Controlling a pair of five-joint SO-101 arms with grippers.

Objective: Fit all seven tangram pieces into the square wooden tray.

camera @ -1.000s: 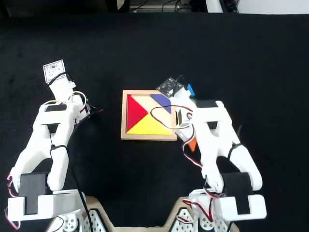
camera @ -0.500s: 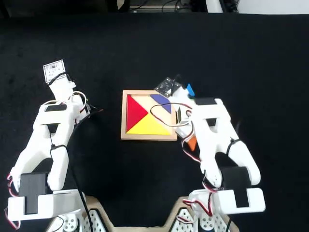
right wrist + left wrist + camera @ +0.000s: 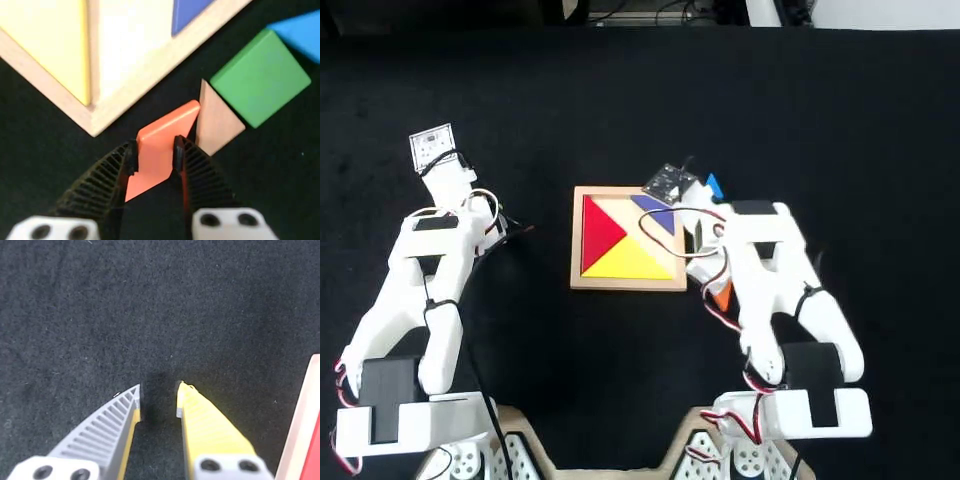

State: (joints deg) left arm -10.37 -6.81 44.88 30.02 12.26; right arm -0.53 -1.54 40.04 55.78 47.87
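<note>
Orange piece (image 3: 167, 127) clamped in right pincer (image 3: 155, 148), perhaps touching tan triangle (image 3: 216, 125).

A square tray (image 3: 628, 284) lies mid-tabletop (image 3: 820, 120), between the two arms. Inside it, one large triangle (image 3: 600, 232) sits against the left wall. A second large triangle (image 3: 628, 262) lies along the near wall, touching the first, and a smaller piece (image 3: 655, 210) sits in the far right corner. Just outside the tray's right side, the right hand (image 3: 154, 147) grips a flat piece (image 3: 165, 125). A small triangle (image 3: 215, 125) touches that piece, a square block (image 3: 260, 77) lies just beyond, and an outer triangle (image 3: 300, 35) lies past it. The left hand (image 3: 159, 392), fingers apart, hangs over the tabletop left of the tray.
</note>
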